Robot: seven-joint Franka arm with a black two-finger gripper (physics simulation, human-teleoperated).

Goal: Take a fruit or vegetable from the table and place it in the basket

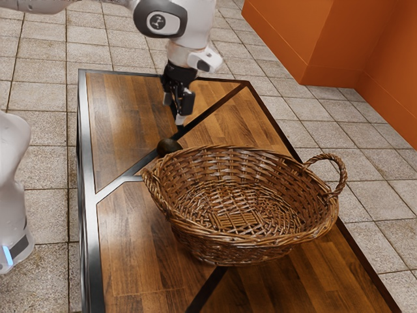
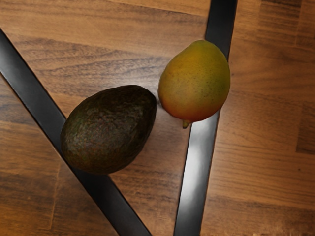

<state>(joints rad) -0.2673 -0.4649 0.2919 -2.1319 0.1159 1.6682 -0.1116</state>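
Avocado (image 2: 109, 130): on table (image 1: 130, 117), at ten o'clock of basket (image 1: 241, 245), exterior view
Mango (image 2: 196, 83): just beside avocado
Gripper (image 1: 179, 105): eleven o'clock of basket, no fruit held; opening, cannot tell
Left: grasp, carry, release

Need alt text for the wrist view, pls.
A dark, rough-skinned avocado and a yellow-green, red-tinged mango lie close beside each other on a wood-grained table. Each overlaps one of two dark metal strips set in the surface; the mango's short stem points roughly toward the strips' converging ends.
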